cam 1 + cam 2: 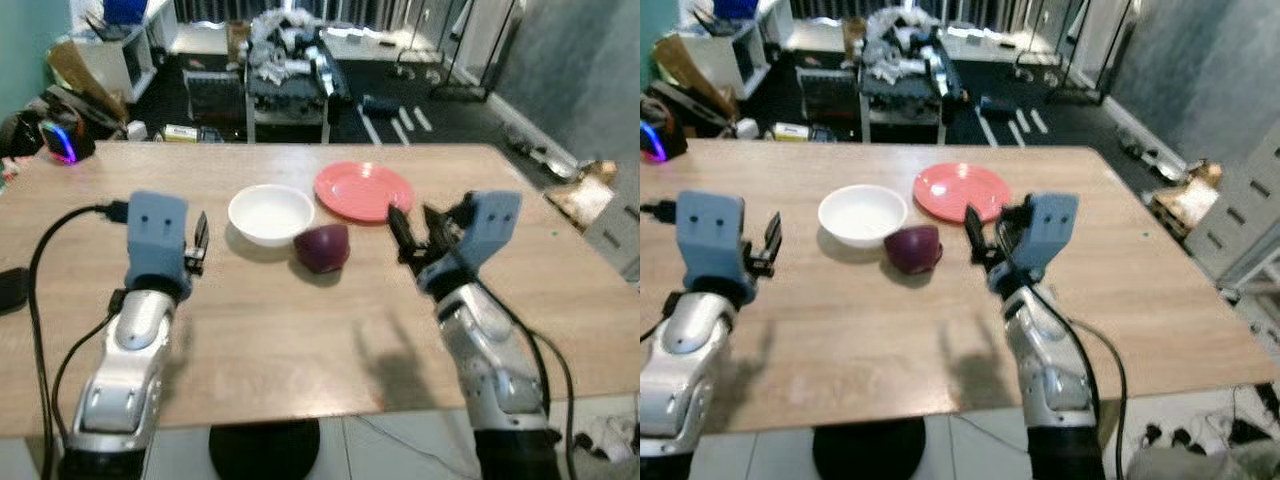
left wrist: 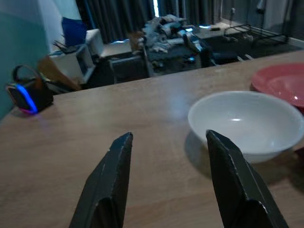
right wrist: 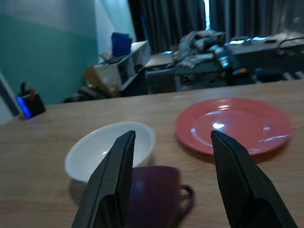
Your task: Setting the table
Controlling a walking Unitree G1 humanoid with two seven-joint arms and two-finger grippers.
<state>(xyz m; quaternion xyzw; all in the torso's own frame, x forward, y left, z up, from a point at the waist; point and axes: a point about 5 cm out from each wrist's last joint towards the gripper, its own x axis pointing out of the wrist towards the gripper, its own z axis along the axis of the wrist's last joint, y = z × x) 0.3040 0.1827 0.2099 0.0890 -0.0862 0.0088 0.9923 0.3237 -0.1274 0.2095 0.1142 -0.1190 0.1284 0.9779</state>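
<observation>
A white bowl [image 1: 270,213] sits mid-table with a red plate [image 1: 363,189] to its right. A dark purple mug [image 1: 322,248] stands just in front of the bowl, its handle [image 3: 186,192] toward the plate side. My right gripper [image 1: 412,232] hovers open to the right of the mug, near the plate's front edge, holding nothing. My left gripper [image 1: 199,241] stands open to the left of the bowl [image 2: 246,121], also holding nothing.
The wooden table [image 1: 300,330] ends at a near edge below my arms. A black speaker with a blue light [image 1: 62,141] sits at the far left corner. A dark object [image 1: 10,288] lies at the left edge. Cluttered shelves and furniture stand beyond the table.
</observation>
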